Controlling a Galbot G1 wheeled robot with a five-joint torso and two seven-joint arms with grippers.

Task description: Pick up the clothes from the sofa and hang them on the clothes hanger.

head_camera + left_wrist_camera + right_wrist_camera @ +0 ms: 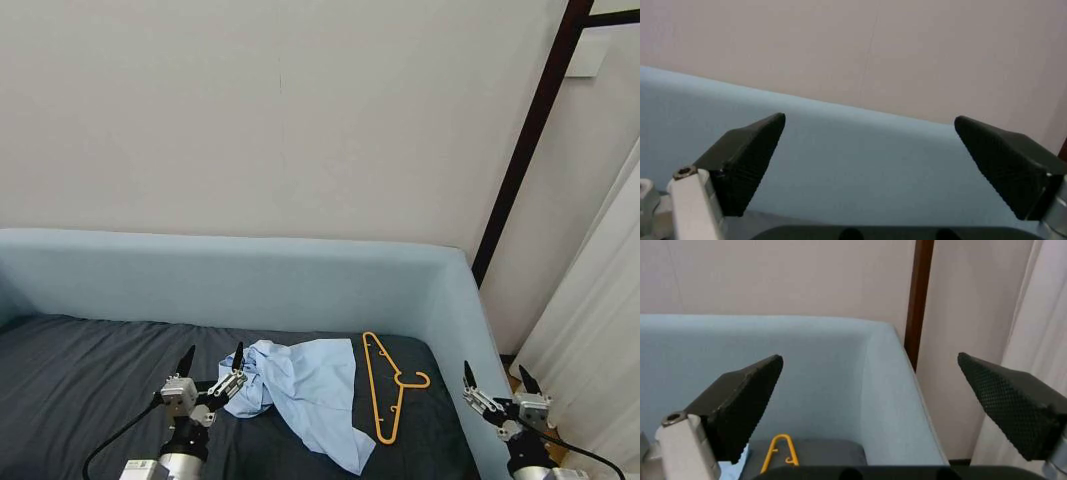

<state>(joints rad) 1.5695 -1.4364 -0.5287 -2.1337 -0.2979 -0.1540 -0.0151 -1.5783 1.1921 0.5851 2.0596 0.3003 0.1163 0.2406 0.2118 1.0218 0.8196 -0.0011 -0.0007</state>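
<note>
Standing off to one side, what I'd worry about first is a thin grab. The left tool (213, 360) hangs low over the dark seat (80, 360) of the sofa (250, 280), fingers spread wide and holding nothing. The crumpled blue shirt (310, 385) lies just beside it, on the side facing the other arm. The nearest bit of cloth is a bunched fold. If the fingers close on that alone, I'd expect the shirt to slide out on the lift, or to come up as a tangled rope with no collar or shoulder to find.

The orange hanger (371, 390) lies flat on the seat on the far side of the shirt from the left tool, between the cloth and the right tool (495, 378). The shirt's edge runs very close along it; whether they touch I can't tell. Lifting or dragging the cloth could catch the hanger and skid or flip it.

The right tool, also wide and empty, sits out by the sofa's side arm (455, 330), with no padded arm between it and the hanger. The hanger is thin and lies flat on a soft cushion, so fingers coming down may press it into the padding or pinch the seat cover along with it.
</note>
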